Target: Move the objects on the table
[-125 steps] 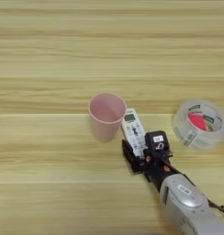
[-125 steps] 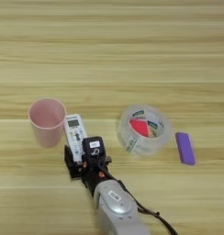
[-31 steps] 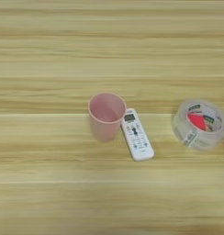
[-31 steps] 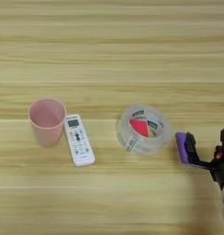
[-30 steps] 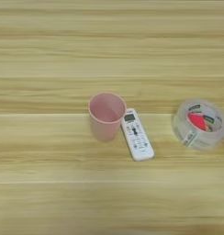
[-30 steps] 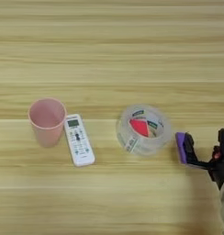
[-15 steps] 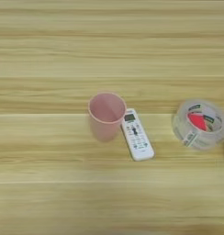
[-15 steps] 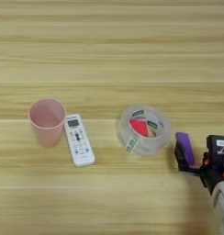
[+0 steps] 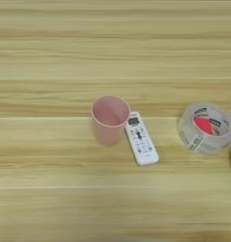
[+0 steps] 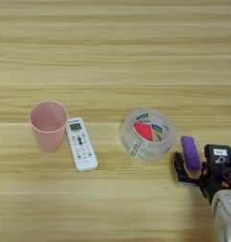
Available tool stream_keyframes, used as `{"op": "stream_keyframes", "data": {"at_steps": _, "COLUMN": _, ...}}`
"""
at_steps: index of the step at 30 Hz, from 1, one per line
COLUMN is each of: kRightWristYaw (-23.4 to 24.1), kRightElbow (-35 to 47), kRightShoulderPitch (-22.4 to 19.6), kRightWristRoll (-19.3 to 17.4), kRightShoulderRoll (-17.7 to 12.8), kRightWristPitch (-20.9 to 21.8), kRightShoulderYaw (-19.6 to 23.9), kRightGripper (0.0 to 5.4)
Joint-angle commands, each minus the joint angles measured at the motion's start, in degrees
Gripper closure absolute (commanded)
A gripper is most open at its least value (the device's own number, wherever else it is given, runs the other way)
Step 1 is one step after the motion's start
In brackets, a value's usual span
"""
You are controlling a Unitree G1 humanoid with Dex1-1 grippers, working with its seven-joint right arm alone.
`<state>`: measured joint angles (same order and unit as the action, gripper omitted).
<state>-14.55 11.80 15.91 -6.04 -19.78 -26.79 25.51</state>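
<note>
meanwhile the purple block (image 10: 190,152) lies lengthwise toward the far edge, between the gripper's (image 10: 197,166) spread fingers

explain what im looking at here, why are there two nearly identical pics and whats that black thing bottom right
Both pictures come from one stereo camera on a humanoid robot's head, looking down at an angle at a wooden table. They are its left and right eyes, so the scene is the same; the right eye simply sees further to the right.

The black thing is the robot's right gripper, on the end of a silver forearm that enters from the bottom right corner. Its jaws are open around a small purple block, one on each side of it, not yet closed on it.

Also on the table, from left to right: a pink cup standing upright, a slim white remote lying right beside it, and a clear tape roll with a red core. Nothing is being held or lifted.
</note>
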Motion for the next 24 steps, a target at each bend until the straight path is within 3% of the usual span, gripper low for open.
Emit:
{"op": "stream_keyframes", "data": {"at_steps": 1, "kRightWristYaw": 0.4, "kRightElbow": 0.4, "kRightShoulderPitch": -2.1, "kRightWristRoll": 0.3, "kRightShoulderRoll": -2.1, "kRightWristPitch": 2.5, "kRightShoulderYaw": 0.2, "kRightGripper": 0.07}}
{"op": "stream_keyframes", "data": {"at_steps": 8, "kRightWristYaw": -0.3, "kRightElbow": -4.0, "kRightShoulderPitch": -3.0, "kRightWristRoll": -0.5, "kRightShoulderRoll": -1.8, "kRightWristPitch": 3.3, "kRightShoulderYaw": -0.2, "kRightGripper": 0.07}}
{"op": "stream_keyframes", "data": {"at_steps": 11, "kRightWristYaw": -0.8, "kRightElbow": -6.2, "kRightShoulderPitch": -3.5, "kRightWristRoll": -2.1, "kRightShoulderRoll": -1.5, "kRightWristPitch": 1.7, "kRightShoulderYaw": 0.4, "kRightGripper": 0.07}}
{"op": "stream_keyframes", "data": {"at_steps": 24, "kRightWristYaw": -1.1, "kRightElbow": -11.7, "kRightShoulderPitch": -3.4, "kRightWristRoll": -2.7, "kRightShoulderRoll": -3.3, "kRightWristPitch": -1.0, "kRightShoulderYaw": -0.5, "kRightGripper": 0.07}}
